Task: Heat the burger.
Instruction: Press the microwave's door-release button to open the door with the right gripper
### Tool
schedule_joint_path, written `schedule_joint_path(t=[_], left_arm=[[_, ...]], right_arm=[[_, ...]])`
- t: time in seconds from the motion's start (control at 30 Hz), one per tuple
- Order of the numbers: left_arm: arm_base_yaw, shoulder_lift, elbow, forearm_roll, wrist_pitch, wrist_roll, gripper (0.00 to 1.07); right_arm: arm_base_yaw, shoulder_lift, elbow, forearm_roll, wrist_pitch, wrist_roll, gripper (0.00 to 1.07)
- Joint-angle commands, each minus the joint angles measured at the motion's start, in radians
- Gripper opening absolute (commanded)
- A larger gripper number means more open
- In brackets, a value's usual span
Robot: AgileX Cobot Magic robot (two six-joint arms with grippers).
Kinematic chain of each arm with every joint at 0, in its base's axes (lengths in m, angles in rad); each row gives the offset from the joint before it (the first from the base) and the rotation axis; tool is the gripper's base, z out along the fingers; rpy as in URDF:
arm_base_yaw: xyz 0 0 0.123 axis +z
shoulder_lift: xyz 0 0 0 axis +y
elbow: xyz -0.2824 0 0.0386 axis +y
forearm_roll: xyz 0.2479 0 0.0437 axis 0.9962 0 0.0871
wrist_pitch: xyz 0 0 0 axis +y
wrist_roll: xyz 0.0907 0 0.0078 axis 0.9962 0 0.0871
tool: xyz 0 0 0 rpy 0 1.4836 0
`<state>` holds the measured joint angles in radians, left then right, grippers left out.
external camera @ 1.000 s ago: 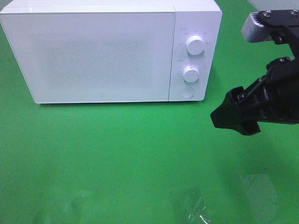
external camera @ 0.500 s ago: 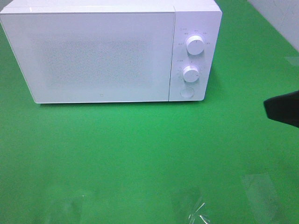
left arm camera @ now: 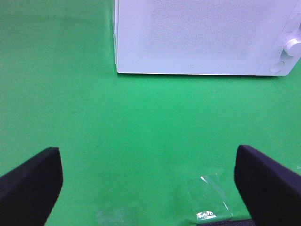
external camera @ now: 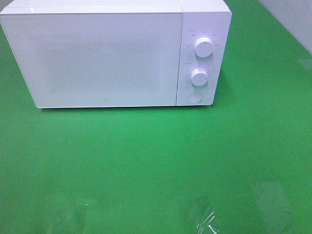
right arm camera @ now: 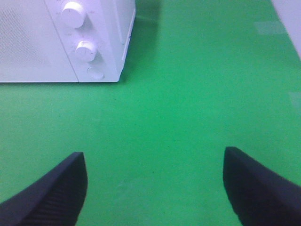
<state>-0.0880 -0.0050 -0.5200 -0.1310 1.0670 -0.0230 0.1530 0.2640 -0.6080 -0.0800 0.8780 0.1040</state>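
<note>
We see no burger in any of the three views, so we cannot tell where it is, which way it faces or how its axis runs. What we do see is a white microwave standing at the far side of the green table, its long side running across the high view and its front turned towards the camera. Its door is closed and the frosted panel lets us see nothing of the inside. On the control strip at the right end of the front sit an upper knob, a lower knob beneath it and a round button at the bottom. Neither arm appears in the high view. From the left wrist camera we see the left pincer spread wide over bare green cloth, with nothing between its dark fingers, well apart from the front of the microwave. The right wrist camera shows the right pincer likewise spread wide and empty, hanging above the table off the microwave's control end. A few patches of clear film lie flat on the cloth near the table's near edge, one of them just ahead of the left pincer.
</note>
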Motion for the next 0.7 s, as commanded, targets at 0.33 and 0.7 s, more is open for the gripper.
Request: schedule_joint_path(t=[0.33,0.7], left_arm=[[0.002,-0.017,0.005,-0.004,-0.002,0.001,0.91],[0.002,-0.015,0.005,-0.006,-0.002,0.001,0.91]], right_arm=[[-0.097,-0.242,0.114,-0.01,0.081,-0.002,0.76],[-0.097,-0.296,0.113,-0.009,0.081,-0.009,0.76]])
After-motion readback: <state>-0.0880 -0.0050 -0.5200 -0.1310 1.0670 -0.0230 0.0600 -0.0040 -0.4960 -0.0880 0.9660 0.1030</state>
